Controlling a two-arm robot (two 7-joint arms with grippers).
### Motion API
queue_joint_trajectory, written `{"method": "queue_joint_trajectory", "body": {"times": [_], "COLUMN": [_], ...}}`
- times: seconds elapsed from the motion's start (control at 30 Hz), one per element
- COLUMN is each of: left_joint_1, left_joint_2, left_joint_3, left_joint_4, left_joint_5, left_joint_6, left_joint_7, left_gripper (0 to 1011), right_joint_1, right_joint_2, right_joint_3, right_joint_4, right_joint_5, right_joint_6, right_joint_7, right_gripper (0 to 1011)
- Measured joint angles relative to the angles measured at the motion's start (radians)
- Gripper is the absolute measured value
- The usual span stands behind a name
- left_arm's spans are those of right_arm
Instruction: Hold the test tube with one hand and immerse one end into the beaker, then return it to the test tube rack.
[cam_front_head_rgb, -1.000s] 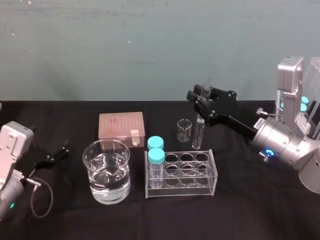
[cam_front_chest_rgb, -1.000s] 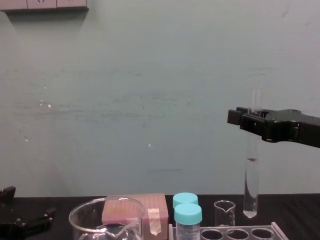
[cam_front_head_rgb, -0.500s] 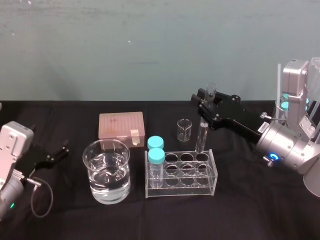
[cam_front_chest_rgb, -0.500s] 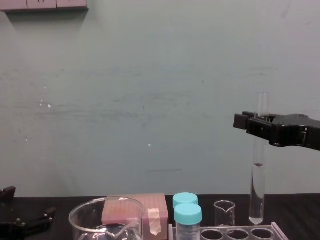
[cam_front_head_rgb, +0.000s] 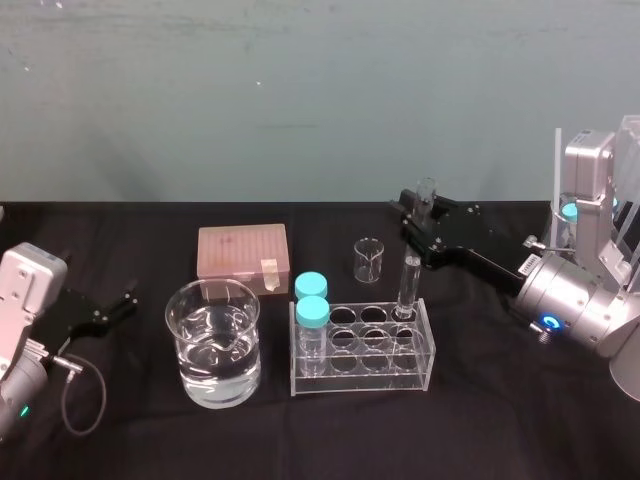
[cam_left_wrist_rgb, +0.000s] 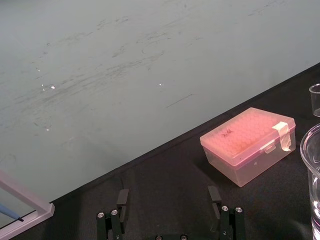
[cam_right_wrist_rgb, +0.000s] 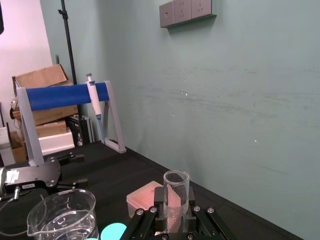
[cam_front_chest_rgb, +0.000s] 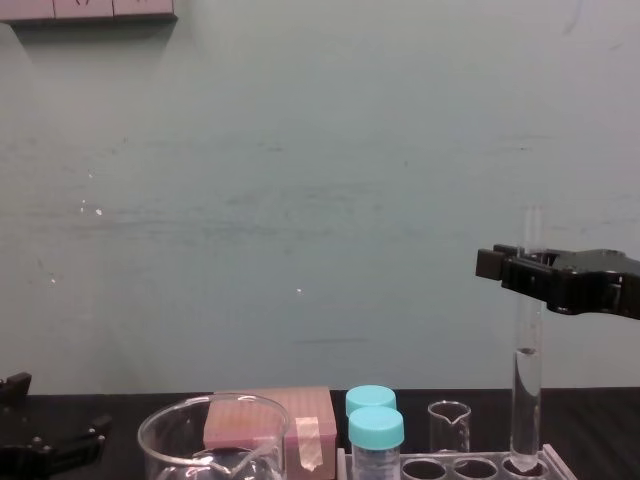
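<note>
The tube (cam_front_head_rgb: 409, 282) stands upright, rounded end in the back right hole of the rack (cam_front_head_rgb: 362, 378). My right gripper (cam_front_head_rgb: 425, 210) is clamped on it near the rim. The white label on that wrist and the dark mark on the pink box (cam_front_head_rgb: 243, 250) lid are too small to read. The beaker (cam_front_head_rgb: 190, 360) sits left of the rack, apart. There is bare desk (cam_front_head_rgb: 480, 420) in front and to the right. My left gripper (cam_front_head_rgb: 120, 303), fingers apart, is parked near the left desk edge.

A laboratory; beaker (cam_front_head_rgb: 180, 350), test tube rack (cam_front_head_rgb: 362, 376), capped vials (cam_front_head_rgb: 312, 325) and pipette-tip box (cam_front_head_rgb: 243, 250) on black bench (cam_front_head_rgb: 480, 420).
</note>
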Motion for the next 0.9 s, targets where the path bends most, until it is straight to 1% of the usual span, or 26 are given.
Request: {"method": "queue_joint_trajectory", "body": {"times": [0.2,0.5,0.9], "left_joint_1": [0.000,0.000,0.000], "left_joint_2": [0.000,0.000,0.000], "left_joint_3": [0.000,0.000,0.000], "left_joint_4": [0.000,0.000,0.000], "left_joint_5": [0.000,0.000,0.000], "left_joint_6": [0.000,0.000,0.000], "left_joint_7": [0.000,0.000,0.000], "left_gripper": [1000,1000,1000], "right_joint_1": [0.001,0.013,0.021], "right_joint_2": [-0.001,-0.013,-0.024], "right_joint_3": [-0.003,-0.021,-0.028], "right_joint_4": [0.012,0.058,0.089], "right_joint_5": [-0.001,-0.023,-0.039], "right_joint_6": [0.001,0.005,0.010], "right_joint_7": [-0.002,-0.004,-0.004], "right_gripper": [241,241,241]}}
